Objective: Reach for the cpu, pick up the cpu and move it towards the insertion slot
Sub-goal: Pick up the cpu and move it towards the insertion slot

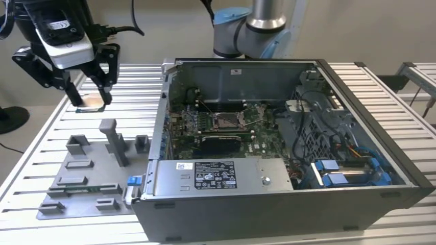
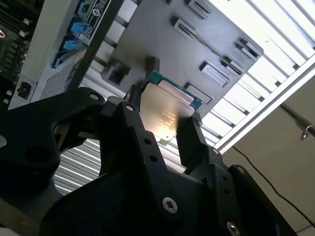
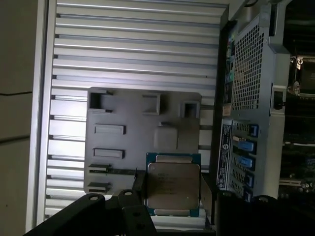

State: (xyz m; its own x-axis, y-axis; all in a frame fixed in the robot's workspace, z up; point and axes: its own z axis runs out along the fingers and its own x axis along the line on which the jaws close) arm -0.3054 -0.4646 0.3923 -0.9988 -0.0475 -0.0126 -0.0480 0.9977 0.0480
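The gripper has its two black fingers shut tight on the cpu, one finger on each of two opposite edges. The cpu is held flat, with its shiny side facing the wrist cameras. It hangs in the air above the slatted table, well clear of the grey holder plate (the one with the little blocks and posts).

What matters most is where the insertion slot is. It lies off to the exterior view's right of the gripper, down inside the open computer case, on the green board. The case's tall side wall stands between the cpu and the slot. The slot looks to sit lower than the cpu.
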